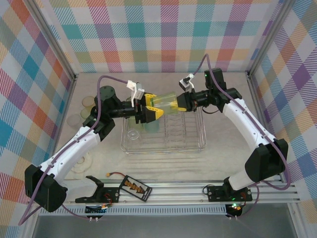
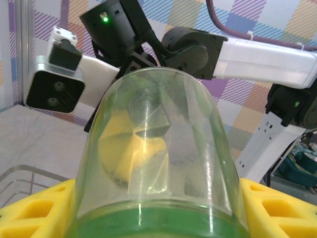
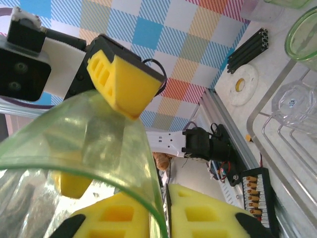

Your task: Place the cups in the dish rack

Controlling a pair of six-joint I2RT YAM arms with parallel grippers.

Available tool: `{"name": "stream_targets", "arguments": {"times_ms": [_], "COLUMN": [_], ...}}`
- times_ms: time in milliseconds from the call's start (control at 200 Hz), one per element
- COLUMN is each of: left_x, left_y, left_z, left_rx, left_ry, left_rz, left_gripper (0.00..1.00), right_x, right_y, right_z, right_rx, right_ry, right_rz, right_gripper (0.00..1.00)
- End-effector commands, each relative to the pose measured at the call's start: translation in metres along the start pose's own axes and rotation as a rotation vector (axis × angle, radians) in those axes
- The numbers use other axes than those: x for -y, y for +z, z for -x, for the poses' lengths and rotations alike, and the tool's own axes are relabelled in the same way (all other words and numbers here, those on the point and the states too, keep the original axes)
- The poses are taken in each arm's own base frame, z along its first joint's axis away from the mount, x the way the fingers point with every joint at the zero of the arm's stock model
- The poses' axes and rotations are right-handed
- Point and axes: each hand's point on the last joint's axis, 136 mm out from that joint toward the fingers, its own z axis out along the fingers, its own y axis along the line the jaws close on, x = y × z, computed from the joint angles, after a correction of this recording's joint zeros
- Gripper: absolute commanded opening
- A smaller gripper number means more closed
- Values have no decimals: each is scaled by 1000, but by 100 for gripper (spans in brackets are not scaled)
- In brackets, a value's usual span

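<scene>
One cup (image 1: 166,102) above rack (image 1: 163,148), left pincer (image 1: 153,106) clamping body, right pincer (image 1: 179,102) pinching rim: likely handover, right should release next.

I counted one dish rack (image 1: 190,140), one flat black box (image 1: 134,187) and two grippers: a left gripper (image 1: 154,105) and a right gripper (image 1: 180,103). Cups I could make out were seven: two green cups (image 1: 166,102), one teal cup (image 1: 151,128), one clear cup (image 1: 133,135) and three pale cups (image 1: 89,102).
</scene>
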Motion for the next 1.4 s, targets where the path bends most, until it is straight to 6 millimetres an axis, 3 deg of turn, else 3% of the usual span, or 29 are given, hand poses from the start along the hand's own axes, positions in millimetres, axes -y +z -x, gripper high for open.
{"name": "stream_targets", "arguments": {"times_ms": [0,230,305,405,505,545,615,765,910,1070,1175,1295,1395], "left_x": [13,-5,-14,-18,-23,-27,-28,-25,-39,-48,-52,-58,-57], "left_y": [5,1,-7,-19,-31,-38,-53,-83,-106,-97,-86,-83,-71], "left_z": [7,7,11,13,6,3,0,-27,-59,-100,-116,-129,-136], "left_rx": [4,18,33,35,-14,-48,-95,-241,-348,-461,-511,-573,-608], "left_ry": [85,98,95,90,66,42,15,-79,-408,-645,-652,-684,-692], "left_rz": [-45,85,183,278,367,430,517,648,853,915,940,1000,1014], "left_gripper": [35,24,23,22,19,11,10,4,0,0,0,0,0], "right_x": [-1,7,24,47,57,62,70,59,48,55,58,81,97], "right_y": [3,-1,-8,-24,-46,-61,-95,-162,-184,-229,-234,-254,-257], "right_z": [7,7,2,-10,-16,-16,-18,-29,-37,-60,-73,-98,-110], "right_rx": [10,47,78,109,183,234,350,610,741,1032,1053,999,896], "right_ry": [-22,-7,20,45,31,20,-19,-167,-291,-181,-199,-54,27], "right_rz": [-13,-104,-224,-415,-554,-651,-864,-1166,-1232,-1339,-1366,-1554,-1643], "right_gripper": [20,76,85,88,89,94,99,99,99,99,99,99,99]}}
